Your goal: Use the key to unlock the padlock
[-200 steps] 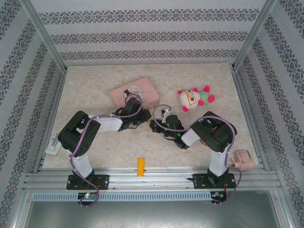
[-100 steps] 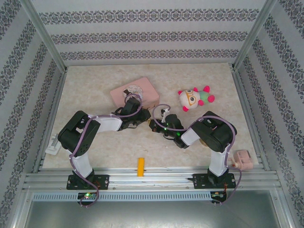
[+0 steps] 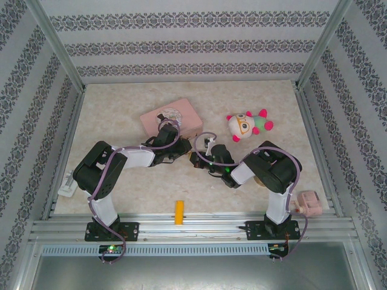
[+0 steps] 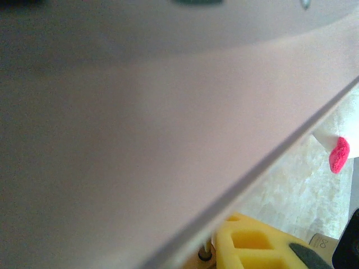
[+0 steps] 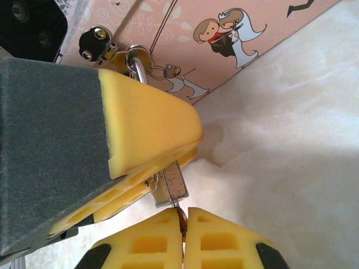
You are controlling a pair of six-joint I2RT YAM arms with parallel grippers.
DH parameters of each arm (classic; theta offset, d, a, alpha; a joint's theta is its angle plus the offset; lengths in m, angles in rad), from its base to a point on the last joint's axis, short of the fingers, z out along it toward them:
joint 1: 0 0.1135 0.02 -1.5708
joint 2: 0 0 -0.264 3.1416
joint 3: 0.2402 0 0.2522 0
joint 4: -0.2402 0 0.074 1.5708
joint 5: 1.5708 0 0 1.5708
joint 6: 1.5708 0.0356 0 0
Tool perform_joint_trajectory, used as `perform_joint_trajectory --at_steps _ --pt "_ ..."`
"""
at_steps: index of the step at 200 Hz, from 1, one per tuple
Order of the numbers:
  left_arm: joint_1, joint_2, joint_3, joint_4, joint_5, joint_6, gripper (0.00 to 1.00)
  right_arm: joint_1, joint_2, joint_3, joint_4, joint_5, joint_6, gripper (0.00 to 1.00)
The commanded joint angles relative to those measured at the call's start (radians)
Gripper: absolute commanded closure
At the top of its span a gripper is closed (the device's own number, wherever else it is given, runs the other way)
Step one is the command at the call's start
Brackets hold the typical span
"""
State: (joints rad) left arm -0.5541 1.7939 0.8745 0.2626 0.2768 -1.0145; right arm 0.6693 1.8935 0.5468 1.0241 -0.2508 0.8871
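At the near edge of a pale marbled table [image 3: 272, 96], fenced by a metal frame and hung round with striped, patterned wallpaper, two robot arms lean inward with their hands meeting at mid-table. A small yellow block [image 3: 179, 212] lies between the bases, and a small pink object [image 3: 308, 202] sits by the right rail.

From the right wrist, the right hand [image 5: 184, 219] has its yellow fingers pressed together on the key [image 5: 179, 214]. The key is a thin dark sliver whose tip touches the bottom of the padlock [image 5: 171, 185]. The left hand [image 5: 168, 159] is clamped on the padlock's body. The silver shackle [image 5: 136, 66] is hooked through the clasp of the pink tin [image 5: 235, 56], which is printed with a cartoon wedding couple.

From overhead, the left arm folds at the elbow and its forearm runs right to the tin's front edge. The right arm bends left to meet it. Farther back, right of the tin and well apart from it, lies a plush toy [image 3: 248, 124].
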Motion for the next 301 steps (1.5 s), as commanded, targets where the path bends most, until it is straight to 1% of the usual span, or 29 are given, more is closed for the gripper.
perform_joint_trajectory --at_steps 1,76,118,156,172,200,251,269,296,301 --pt "-0.017 -0.047 -0.023 0.017 0.163 -0.05 0.83 -0.025 0.023 0.056 0.036 0.056 -0.023 1.0" --pt "-0.017 -0.035 -0.023 0.038 0.18 -0.056 0.83 -0.029 0.053 0.076 0.109 0.065 -0.007 1.0" --pt "-0.017 -0.033 -0.025 0.048 0.193 -0.059 0.84 -0.029 0.067 0.064 0.222 0.047 0.0 1.0" --pt "-0.017 -0.034 -0.026 0.053 0.195 -0.062 0.84 -0.034 0.084 0.048 0.325 -0.01 -0.003 1.0" --pt "-0.017 -0.032 -0.027 0.057 0.201 -0.063 0.84 -0.031 0.082 0.031 0.357 -0.004 -0.008 1.0" --pt "-0.018 -0.032 -0.03 0.068 0.206 -0.067 0.84 -0.034 0.069 0.024 0.336 0.031 -0.009 1.0" --pt "-0.028 -0.019 -0.017 0.069 0.23 -0.067 0.85 -0.036 0.105 0.092 0.308 0.027 0.021 1.0" --pt "-0.033 -0.015 -0.016 0.07 0.237 -0.067 0.85 -0.037 0.104 0.111 0.244 0.051 0.034 1.0" --pt "-0.034 -0.02 -0.02 0.067 0.233 -0.068 0.85 -0.037 0.083 0.082 0.207 0.09 0.036 1.0" --pt "-0.033 -0.022 -0.021 0.067 0.231 -0.068 0.85 -0.038 0.077 0.073 0.207 0.095 0.035 0.98"
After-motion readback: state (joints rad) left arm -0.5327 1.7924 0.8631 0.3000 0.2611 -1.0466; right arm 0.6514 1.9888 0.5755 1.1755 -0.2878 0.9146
